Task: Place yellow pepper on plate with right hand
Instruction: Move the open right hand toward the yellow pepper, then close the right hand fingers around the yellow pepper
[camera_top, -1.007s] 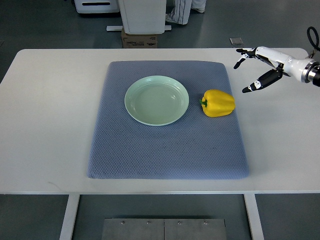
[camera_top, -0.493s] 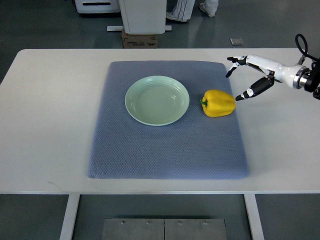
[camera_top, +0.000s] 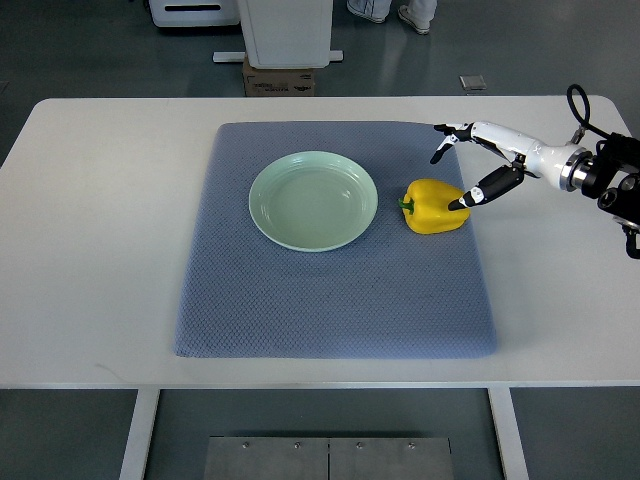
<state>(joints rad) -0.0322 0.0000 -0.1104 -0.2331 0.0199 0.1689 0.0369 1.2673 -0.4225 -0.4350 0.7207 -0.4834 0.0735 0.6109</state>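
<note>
The right robot hand (camera_top: 478, 160) hangs spread over the yellow pepper (camera_top: 436, 207). One fingertip (camera_top: 457, 204) touches it. The plate (camera_top: 314, 200) sits just beside.

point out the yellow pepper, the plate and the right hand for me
yellow pepper (camera_top: 432, 206): top view, on the middle of its yellow body.
plate (camera_top: 266, 218): top view, on its pale green rim at the left.
right hand (camera_top: 483, 162): top view, on the middle of the hand, between spread fingers and thumb.

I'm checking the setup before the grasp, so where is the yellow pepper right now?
In the top view the yellow pepper lies on the blue mat, just right of the green plate, with the open right hand reaching over its right end.
</note>
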